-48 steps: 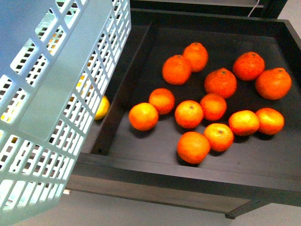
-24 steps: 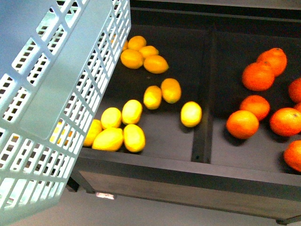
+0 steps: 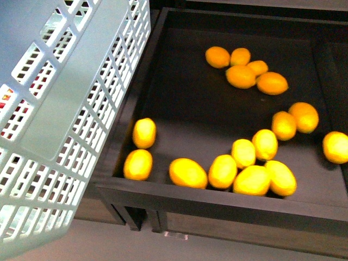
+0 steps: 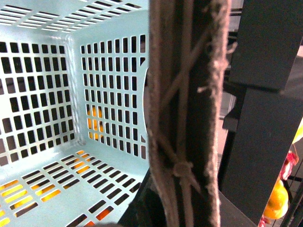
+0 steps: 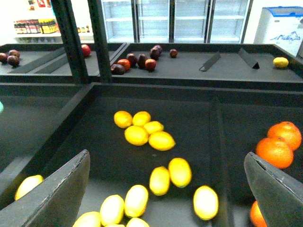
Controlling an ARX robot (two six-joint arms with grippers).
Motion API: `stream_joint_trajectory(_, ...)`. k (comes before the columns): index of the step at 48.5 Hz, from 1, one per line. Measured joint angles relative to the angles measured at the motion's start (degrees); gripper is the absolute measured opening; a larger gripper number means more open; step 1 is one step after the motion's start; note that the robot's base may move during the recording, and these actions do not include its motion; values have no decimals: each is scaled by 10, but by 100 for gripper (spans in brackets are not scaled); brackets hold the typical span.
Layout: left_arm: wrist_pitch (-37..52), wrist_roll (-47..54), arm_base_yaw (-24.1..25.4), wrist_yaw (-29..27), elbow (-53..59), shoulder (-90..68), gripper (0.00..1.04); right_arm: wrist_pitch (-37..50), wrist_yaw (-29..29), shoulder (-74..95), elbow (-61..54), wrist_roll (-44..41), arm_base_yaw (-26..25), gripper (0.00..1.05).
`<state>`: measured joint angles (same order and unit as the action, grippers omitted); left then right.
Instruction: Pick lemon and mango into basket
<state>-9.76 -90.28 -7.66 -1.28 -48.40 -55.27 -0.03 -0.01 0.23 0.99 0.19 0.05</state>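
Right gripper [image 5: 165,160], wide and empty, above the tray [image 5: 94,124]; lemon [image 5: 206,202] near its right edge looks firm, slick: pinch its middle.

Black display bin [image 3: 190,109] with loose lemons [image 3: 187,173]

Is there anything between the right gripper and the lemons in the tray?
Nothing visible stands in the way. In the right wrist view the right gripper is open and faces the black tray. The lemons lie uncovered on its floor, with only open air between.
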Motion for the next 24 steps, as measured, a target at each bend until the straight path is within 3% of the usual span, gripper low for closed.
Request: stream_joint_trajectory(24,0,0,0,2,0,0,5,0,1,1,0,0,0,96)
